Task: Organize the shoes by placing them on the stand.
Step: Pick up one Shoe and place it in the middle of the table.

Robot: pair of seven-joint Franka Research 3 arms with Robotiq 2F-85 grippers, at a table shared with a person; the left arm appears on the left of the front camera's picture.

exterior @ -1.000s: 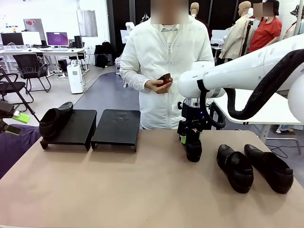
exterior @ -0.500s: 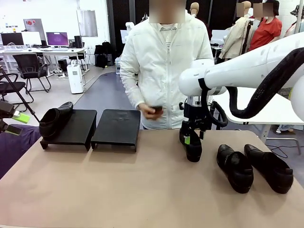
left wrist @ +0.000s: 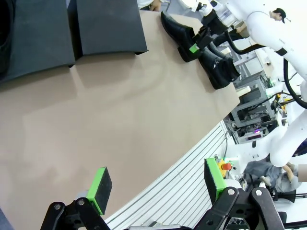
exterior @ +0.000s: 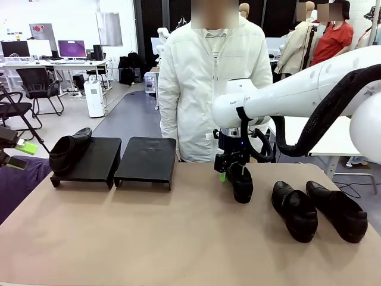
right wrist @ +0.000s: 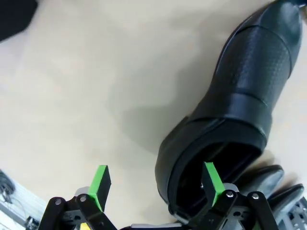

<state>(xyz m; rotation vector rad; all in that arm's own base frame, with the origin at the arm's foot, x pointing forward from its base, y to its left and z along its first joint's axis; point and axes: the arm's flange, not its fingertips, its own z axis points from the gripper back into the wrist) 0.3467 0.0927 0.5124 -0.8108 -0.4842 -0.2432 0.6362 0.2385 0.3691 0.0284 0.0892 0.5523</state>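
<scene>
Lying near the far edge of the tan table, one glossy black leather slip-on shoe sat beneath the right gripper. That gripper's green-padded fingers were spread, one over the shoe's opening and one outside it. A second shoe and a third shoe lay side by side further right. A fourth shoe rested on the left platform of the low matte-black stand. The left gripper hung spread off the table's left side.
</scene>
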